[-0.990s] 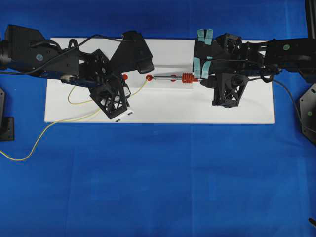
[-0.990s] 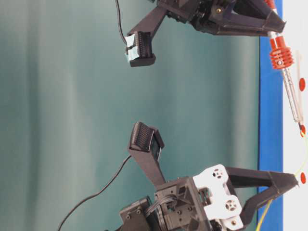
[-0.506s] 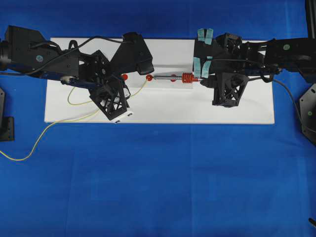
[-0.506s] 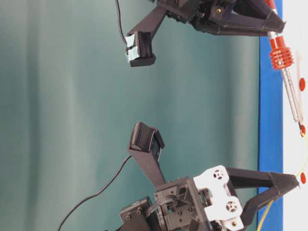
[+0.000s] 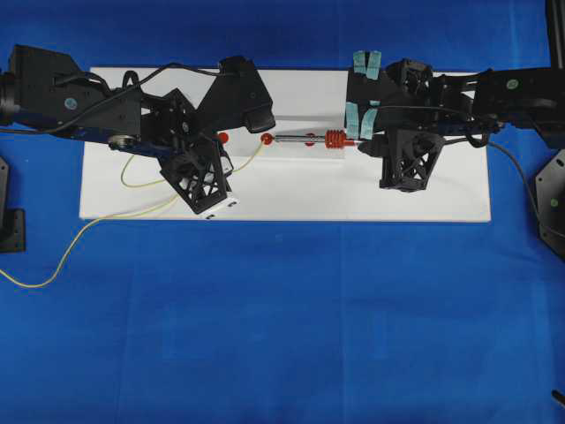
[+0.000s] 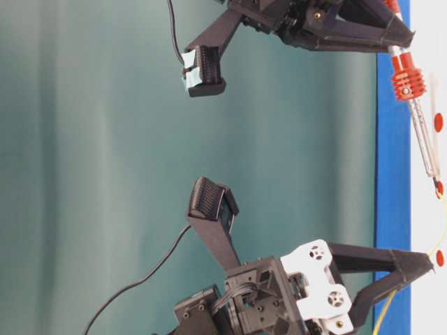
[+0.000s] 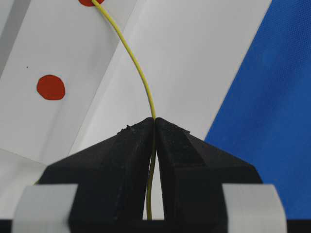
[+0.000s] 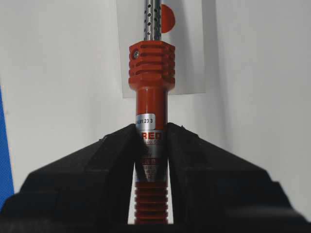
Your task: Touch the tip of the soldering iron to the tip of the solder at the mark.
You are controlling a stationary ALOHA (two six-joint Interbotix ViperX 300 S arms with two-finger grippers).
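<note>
The soldering iron (image 5: 318, 139) lies level over the white board (image 5: 424, 190), red collar to the right and silver shaft pointing left. My right gripper (image 5: 360, 141) is shut on its red handle (image 8: 151, 97). The shaft's tip sits at a red mark (image 5: 267, 139). The solder (image 5: 250, 157), a thin yellow wire, rises from my left gripper (image 5: 231, 166) to that same mark. In the left wrist view the left gripper (image 7: 155, 121) is shut on the solder (image 7: 141, 73), whose far end reaches the mark (image 7: 90, 1) at the frame's top edge. Whether the two tips touch is too small to tell.
Other red marks dot the board (image 5: 223, 137) (image 7: 50, 87) (image 8: 166, 18). The solder's slack loops over the board's left part (image 5: 132, 181) and trails onto the blue cloth (image 5: 53, 269). The iron's black cord (image 5: 521, 172) runs off to the right.
</note>
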